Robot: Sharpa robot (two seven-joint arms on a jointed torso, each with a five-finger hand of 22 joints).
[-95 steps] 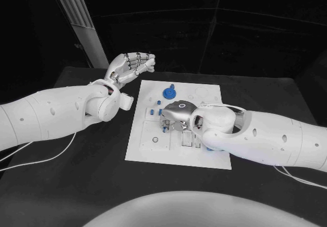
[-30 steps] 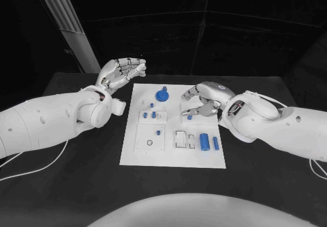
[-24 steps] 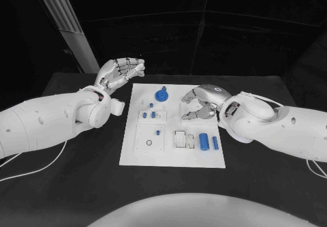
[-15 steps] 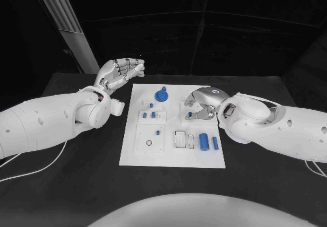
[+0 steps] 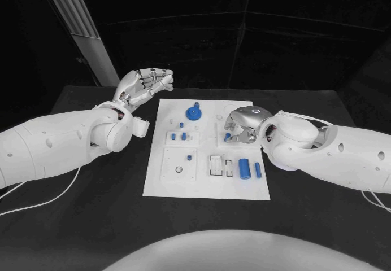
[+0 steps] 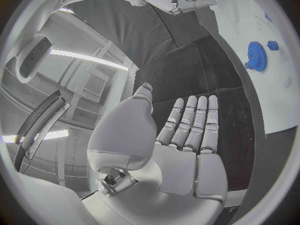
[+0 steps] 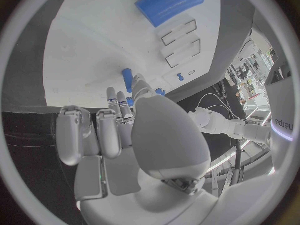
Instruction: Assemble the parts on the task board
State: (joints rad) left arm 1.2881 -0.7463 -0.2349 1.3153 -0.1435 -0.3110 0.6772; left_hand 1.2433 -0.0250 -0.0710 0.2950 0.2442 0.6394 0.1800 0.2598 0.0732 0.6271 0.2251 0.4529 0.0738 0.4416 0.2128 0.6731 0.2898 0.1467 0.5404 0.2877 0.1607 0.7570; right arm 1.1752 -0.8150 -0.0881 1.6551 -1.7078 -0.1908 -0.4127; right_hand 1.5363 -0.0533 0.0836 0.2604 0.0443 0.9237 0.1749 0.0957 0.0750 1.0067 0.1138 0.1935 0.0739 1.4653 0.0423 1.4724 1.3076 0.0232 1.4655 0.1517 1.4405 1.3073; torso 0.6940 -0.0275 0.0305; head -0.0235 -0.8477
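The white task board (image 5: 208,183) lies mid-table. On it are a blue gear (image 5: 194,114) (image 6: 256,55), a thick blue cylinder (image 5: 243,167) (image 7: 170,3), a thinner one (image 5: 257,170) and small blue pegs (image 5: 173,136). My right hand (image 5: 241,126) hangs low over the board's far right part, fingers curled down around a small blue peg (image 5: 226,136) (image 7: 127,78). The fingertips (image 7: 122,97) are right at that peg; whether they pinch it is hidden by the thumb. My left hand (image 5: 145,84) (image 6: 187,145) is raised beyond the board's far left corner, fingers slightly curled and close together, holding nothing.
Rectangular slots (image 5: 217,165) sit beside the cylinders, and a square plate with a ring mark (image 5: 179,169) lies at the board's left. Black table (image 5: 90,226) surrounds the board. A white cable (image 5: 49,192) trails along the left side.
My right hand has lowered and closed its spread fingers in over the small peg on the board's far right. The left hand has stayed raised and still.
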